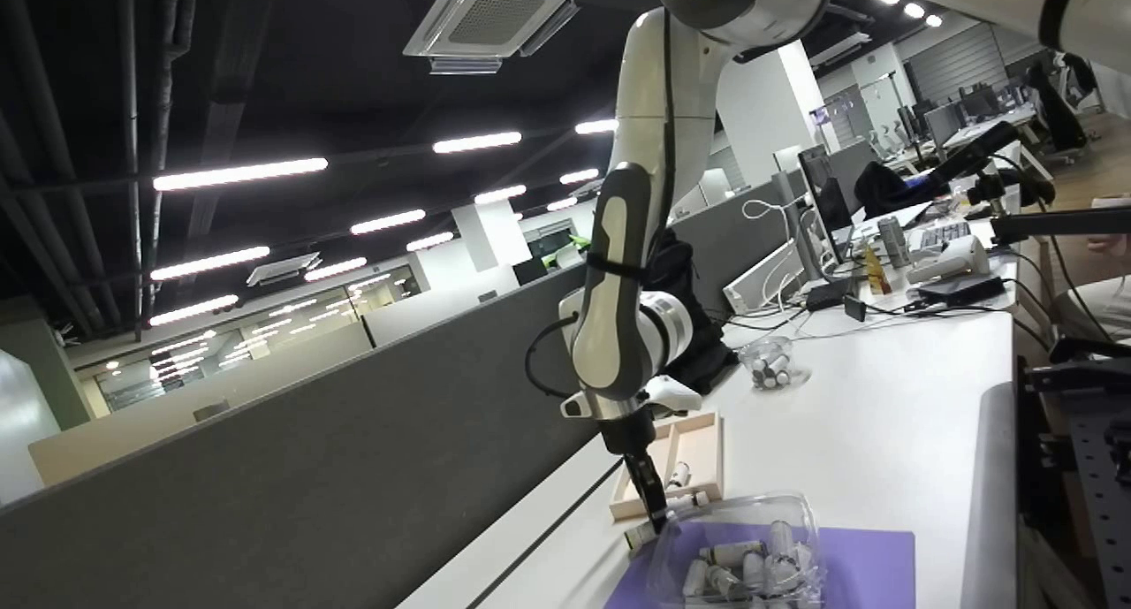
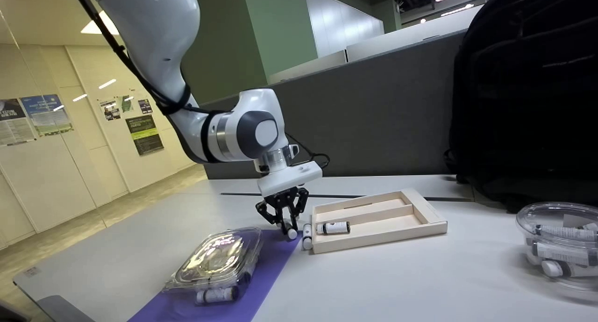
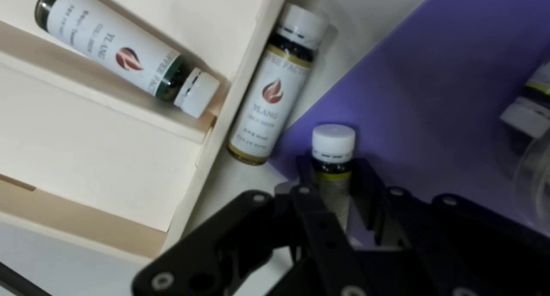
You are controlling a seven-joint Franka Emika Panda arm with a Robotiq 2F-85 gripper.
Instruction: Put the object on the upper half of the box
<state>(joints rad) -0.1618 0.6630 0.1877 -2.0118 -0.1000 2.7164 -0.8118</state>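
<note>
Black gripper (image 3: pixel 334 163) is right in your face in the wrist view. Pale wooden box (image 3: pixel 103 154) with 2 compartments sits off to its left there, so imo the carry goes that way, up over the loose bottle (image 3: pixel 273 96) just beside the box wall. Held bottle (image 3: pixel 334 180) is outside the box, pinched between the fingers, long axis roughly along them, cap pointing away. Can't really tell if it's lifted. White cap, dark neck, yellow band, pale label, rest hidden.

Two clear tubs (image 2: pixel 219 259), three bottles (image 3: pixel 270 102) outside them, one wooden box (image 2: pixel 383 236)
</note>
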